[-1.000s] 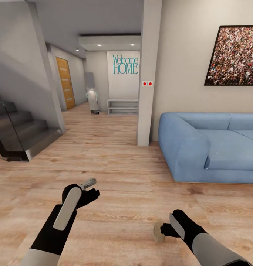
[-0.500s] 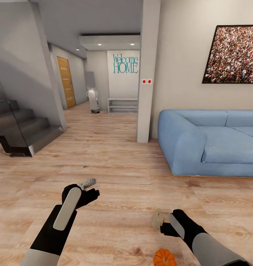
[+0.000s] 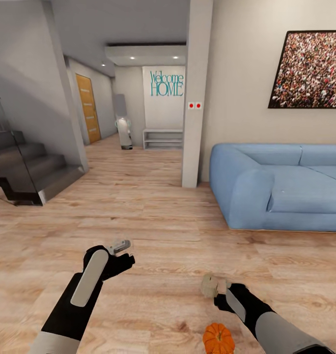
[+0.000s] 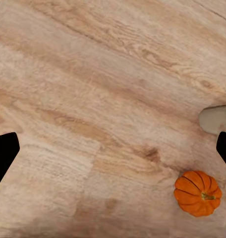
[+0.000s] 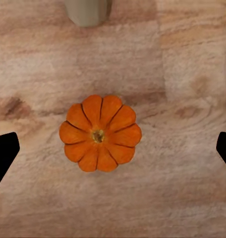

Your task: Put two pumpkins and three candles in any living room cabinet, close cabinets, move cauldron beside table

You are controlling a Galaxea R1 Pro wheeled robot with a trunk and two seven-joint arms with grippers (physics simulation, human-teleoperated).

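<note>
A bright orange ribbed pumpkin sits on the wooden floor near the head view's lower edge. My right gripper hangs over it, open; in the right wrist view the pumpkin lies between the two dark fingertips, untouched. A stubby beige candle stands on the floor just beyond the pumpkin, also seen as candle in that wrist view. My left gripper is open and empty, further left above bare floor. Its wrist view catches the pumpkin and the candle off to one side.
A blue sofa stands at the right under a framed picture. A grey pillar rises mid-room. Stairs climb at the left. A hallway with a low shelf and an orange door leads away.
The whole head view has shifted, so the camera moved. The pumpkin has come into the picture at the bottom and the candle sits higher. Both grippers stay open.
</note>
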